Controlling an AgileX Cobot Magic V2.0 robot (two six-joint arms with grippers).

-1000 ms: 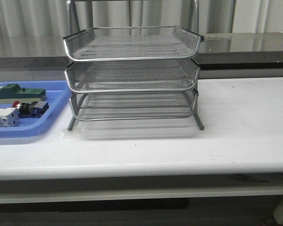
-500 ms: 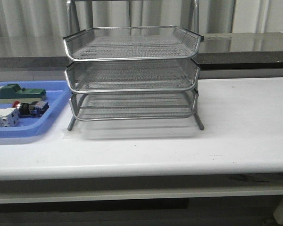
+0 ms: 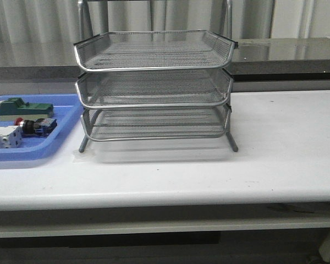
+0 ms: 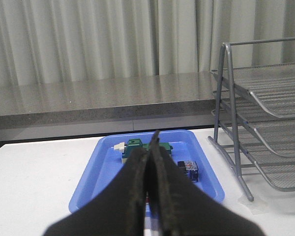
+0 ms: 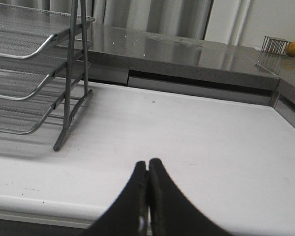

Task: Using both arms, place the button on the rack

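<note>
The button (image 3: 37,126), red head, black collar, blue-black block, lies in the blue tray (image 3: 66,124) at the table's left. In the left wrist view its blue-black block (image 4: 190,170) shows beside my fingers. The three-tier silver mesh rack (image 3: 154,88) stands mid-table; it also shows in the left wrist view (image 4: 265,123) and the right wrist view (image 5: 34,73). My left gripper (image 4: 151,142) is shut and empty, hovering before the tray. My right gripper (image 5: 148,164) is shut and empty over bare table, to the right of the rack. Neither gripper shows in the front view.
The blue tray also holds a green flat component (image 3: 21,107) and a white switch block (image 3: 3,137). A grey counter ledge (image 3: 286,52) runs behind the table. A small wire basket (image 5: 274,45) and an orange fruit (image 5: 294,48) sit on the counter at far right.
</note>
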